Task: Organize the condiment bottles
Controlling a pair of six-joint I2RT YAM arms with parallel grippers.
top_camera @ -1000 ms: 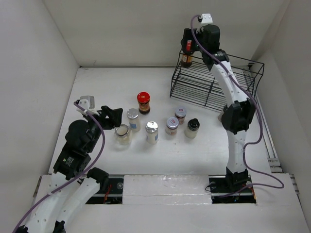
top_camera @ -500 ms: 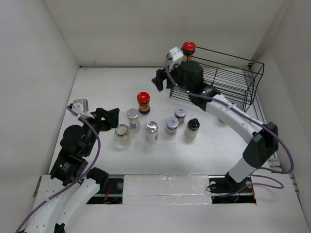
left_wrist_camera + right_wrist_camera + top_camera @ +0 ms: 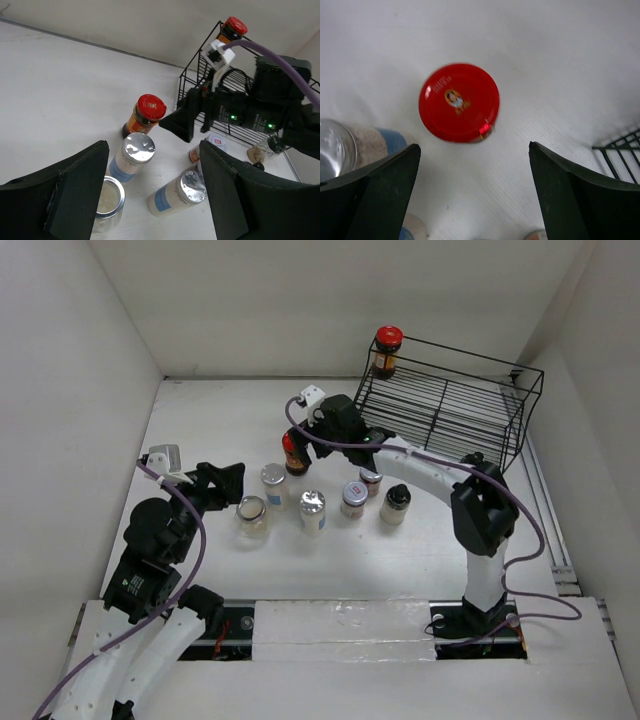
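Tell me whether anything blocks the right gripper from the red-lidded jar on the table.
Nothing visible does. The right gripper is open just to the right of the red-lidded jar; the silver-lidded jar stands off to one side.

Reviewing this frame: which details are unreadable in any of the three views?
- Top view: the right arm covers part of the red-lidded table jar.
- Right wrist view: the print on that jar's lid is blurred and too small to read; the silver-lidded jar is cut off by the left edge.
- Left wrist view: the black-lidded jar is partly hidden behind the right arm.
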